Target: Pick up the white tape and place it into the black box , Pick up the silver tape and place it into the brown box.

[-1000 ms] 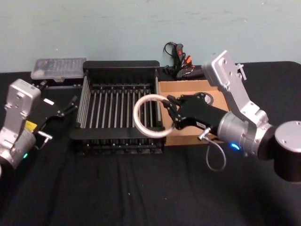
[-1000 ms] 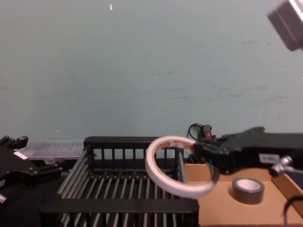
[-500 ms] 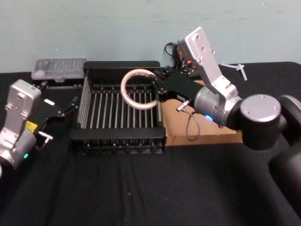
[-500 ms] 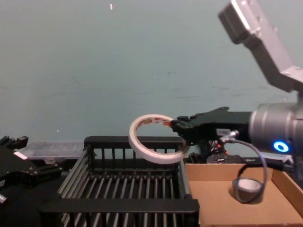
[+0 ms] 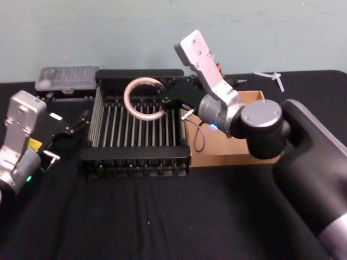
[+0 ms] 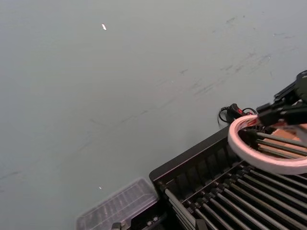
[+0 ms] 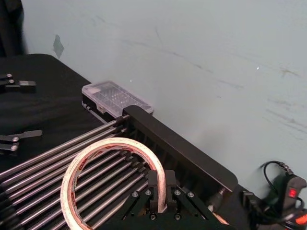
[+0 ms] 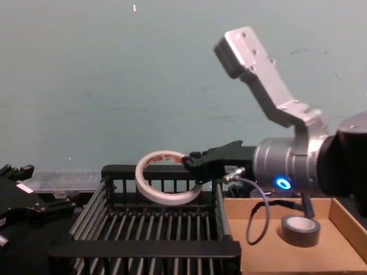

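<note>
Since 1 second ago, the right gripper (image 5: 167,101) has swung leftward from the brown box (image 5: 255,99), its fingers pinched on the white tape (image 5: 144,98), now above the black box (image 5: 135,160). Next: lower, release. Silver tape (image 8: 300,230) lies in the brown box; left gripper (image 5: 81,120) sits parked.

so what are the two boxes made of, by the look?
The black slatted crate: likely moulded plastic, matte, with thin bar sides and floor and thick rims. The shallow brown tray: looks like cardboard, dull tan with thin folded walls.

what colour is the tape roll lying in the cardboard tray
Dark grey-silver with a pale core; the silver tape in the brown box shows best in the chest view.
</note>
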Available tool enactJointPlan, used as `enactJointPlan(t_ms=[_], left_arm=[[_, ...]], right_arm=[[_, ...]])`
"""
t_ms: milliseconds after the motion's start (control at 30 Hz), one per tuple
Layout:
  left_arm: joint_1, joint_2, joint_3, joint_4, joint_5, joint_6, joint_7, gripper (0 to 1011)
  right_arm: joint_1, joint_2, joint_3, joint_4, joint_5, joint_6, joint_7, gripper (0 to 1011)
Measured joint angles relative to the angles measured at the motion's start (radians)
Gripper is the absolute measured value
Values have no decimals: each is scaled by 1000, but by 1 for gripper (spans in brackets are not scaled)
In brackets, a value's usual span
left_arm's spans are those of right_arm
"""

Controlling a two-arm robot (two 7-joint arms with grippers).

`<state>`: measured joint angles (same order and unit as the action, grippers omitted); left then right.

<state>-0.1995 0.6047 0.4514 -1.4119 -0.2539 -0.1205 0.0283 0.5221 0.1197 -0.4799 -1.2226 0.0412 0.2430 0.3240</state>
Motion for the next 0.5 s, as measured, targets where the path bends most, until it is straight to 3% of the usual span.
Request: enactJointPlan(t_ms=[300, 500], left_arm=[[0, 0, 0, 0, 0, 0, 0, 1001], [0, 0, 0, 0, 0, 0, 0, 1001]], right_arm=[[60, -61, -9, 161, -27, -41, -10, 97], [74, -80, -9, 210, -39, -47, -15, 97]])
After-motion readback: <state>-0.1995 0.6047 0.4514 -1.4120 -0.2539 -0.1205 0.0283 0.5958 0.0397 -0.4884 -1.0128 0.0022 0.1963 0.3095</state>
